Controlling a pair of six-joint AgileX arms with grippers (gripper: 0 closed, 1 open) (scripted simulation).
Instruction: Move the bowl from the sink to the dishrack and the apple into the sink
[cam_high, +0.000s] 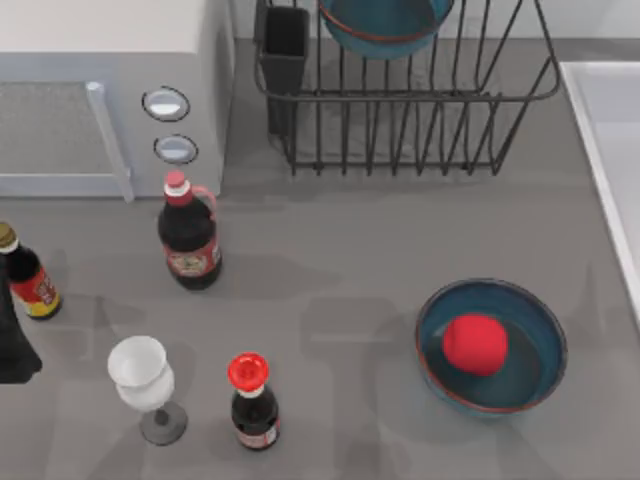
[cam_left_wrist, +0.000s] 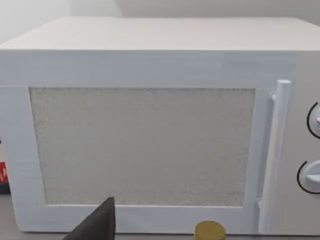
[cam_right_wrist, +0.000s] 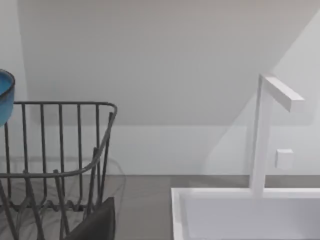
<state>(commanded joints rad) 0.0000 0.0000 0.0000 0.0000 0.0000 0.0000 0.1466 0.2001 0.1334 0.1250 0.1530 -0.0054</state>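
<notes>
A teal-blue bowl (cam_high: 385, 25) with a reddish rim rests among the bars of the black wire dishrack (cam_high: 400, 120), its edge also in the right wrist view (cam_right_wrist: 5, 95) above the dishrack (cam_right_wrist: 60, 170). On the table at the front right stands a look-alike bowl (cam_high: 525, 365), and the red apple (cam_high: 475, 343) lies inside it. The white sink (cam_high: 600, 150) runs along the right edge, and its rim (cam_right_wrist: 240, 192) is close before my right gripper (cam_right_wrist: 95, 226). My left gripper (cam_left_wrist: 97, 226) faces the microwave door, with dark arm parts (cam_high: 12, 340) at the far left.
A white microwave (cam_high: 100, 90) fills the back left. A dark handled bottle (cam_high: 190, 240), a small yellow-capped bottle (cam_high: 25, 275), a wine glass (cam_high: 140, 380) and a red-capped bottle (cam_high: 252, 400) stand at the front left. A white faucet (cam_right_wrist: 265, 135) rises behind the sink.
</notes>
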